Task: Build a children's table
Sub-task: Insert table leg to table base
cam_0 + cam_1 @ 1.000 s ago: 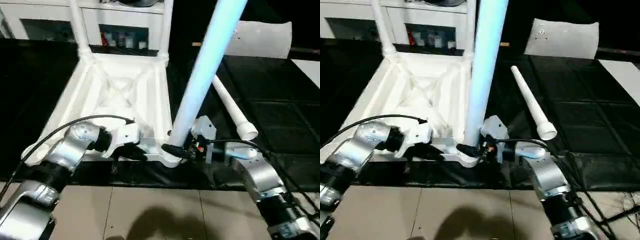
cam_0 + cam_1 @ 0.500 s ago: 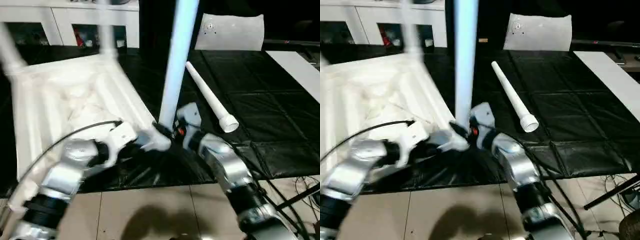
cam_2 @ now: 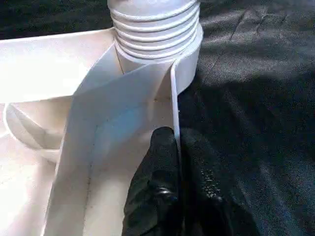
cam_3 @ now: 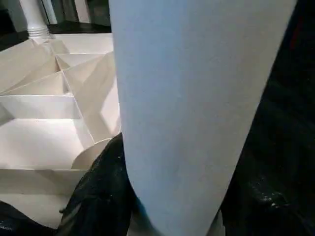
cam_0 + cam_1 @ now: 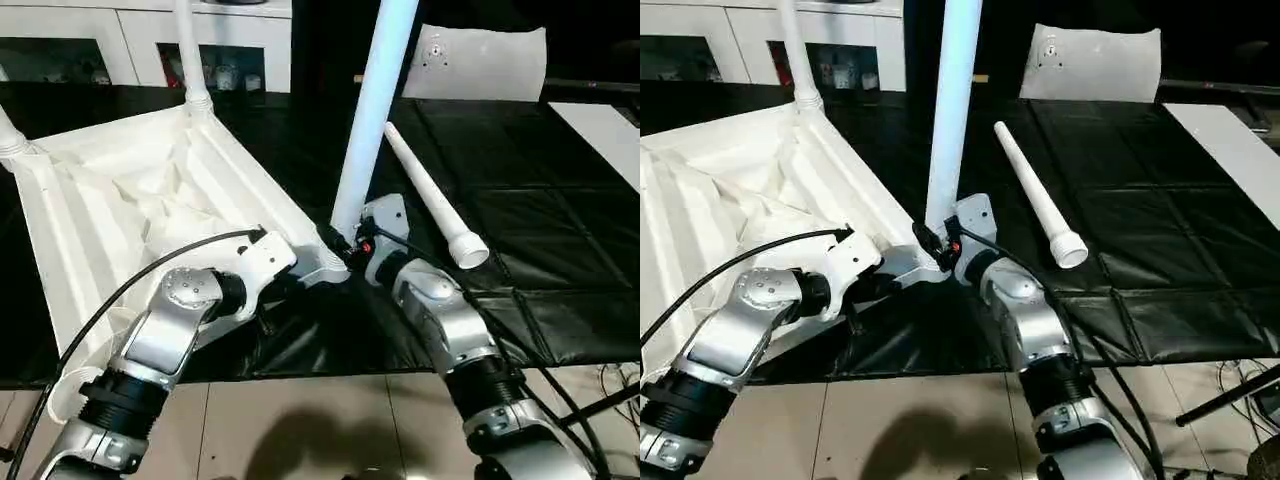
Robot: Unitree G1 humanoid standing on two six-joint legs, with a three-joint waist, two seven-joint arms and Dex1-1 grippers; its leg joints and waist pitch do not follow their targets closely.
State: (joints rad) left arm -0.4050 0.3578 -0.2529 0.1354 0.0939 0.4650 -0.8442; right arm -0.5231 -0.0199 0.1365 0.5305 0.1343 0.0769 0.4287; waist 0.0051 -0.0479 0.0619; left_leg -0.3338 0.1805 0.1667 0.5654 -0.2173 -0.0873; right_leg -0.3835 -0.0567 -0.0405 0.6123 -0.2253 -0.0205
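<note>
The white tabletop (image 5: 110, 215) lies upside down on the black mat, its ribbed underside facing up. Two legs stand in its far corners, one (image 5: 188, 55) at the back and one (image 5: 8, 140) at the picture's left edge. A third leg (image 5: 368, 120) stands upright in the near corner socket (image 3: 153, 34). My right gripper (image 5: 342, 243) is shut on this leg's base, with black fingers (image 4: 96, 196) on both sides of it. My left gripper (image 3: 176, 147) is shut on the tabletop's thin rim just beside that socket. One loose leg (image 5: 430, 195) lies on the mat to the right.
A flat white sheet (image 5: 485, 60) lies at the back right of the mat (image 5: 560, 230). White glass-door cabinets (image 5: 90, 45) stand behind. Tiled floor (image 5: 320, 420) begins at the mat's near edge. A black cable (image 5: 130, 275) loops over my left forearm.
The tabletop has swung round, its far end now further left, while the near corner stays at my grippers. The view has also shifted. Both grips are unchanged.
</note>
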